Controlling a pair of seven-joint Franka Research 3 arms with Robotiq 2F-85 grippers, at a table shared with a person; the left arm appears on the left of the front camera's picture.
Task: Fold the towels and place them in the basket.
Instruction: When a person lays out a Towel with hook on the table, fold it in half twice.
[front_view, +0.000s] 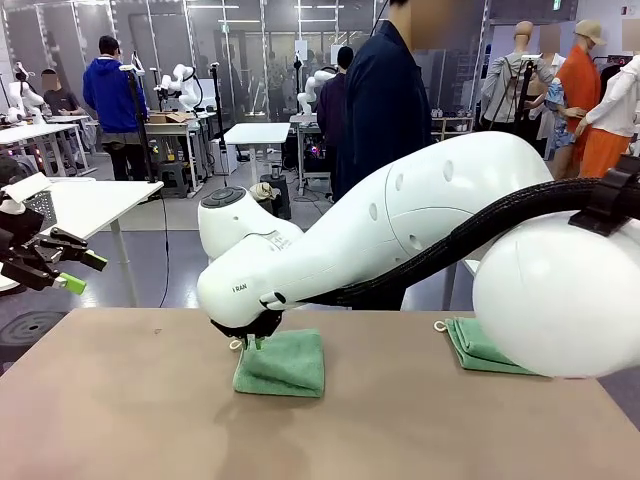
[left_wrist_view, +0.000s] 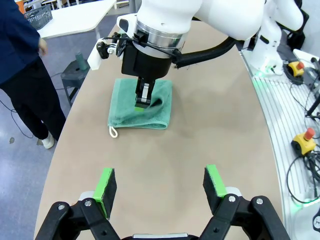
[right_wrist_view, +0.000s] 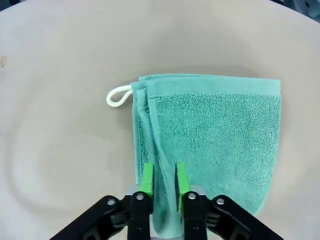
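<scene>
Towel (right_wrist_view: 215, 140) folded small, pinched at its edge between right gripper (right_wrist_view: 163, 182) jaws, flat on table (front_view: 120, 400). Second folded towel (front_view: 480, 345) well off. Left gripper (left_wrist_view: 161, 184) jaws wide apart, empty. Basket step likely left.

Mint-green towels (front_view: 281, 364) with white loops (right_wrist_view: 118, 95) on a plain tan table (front_view: 120, 410).

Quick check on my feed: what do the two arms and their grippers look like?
Both arms are glossy white with rounded joints. The right arm carries a black corrugated cable and small dark lettering near the wrist. Both the left gripper and the right gripper are black with bright green pads.
</scene>
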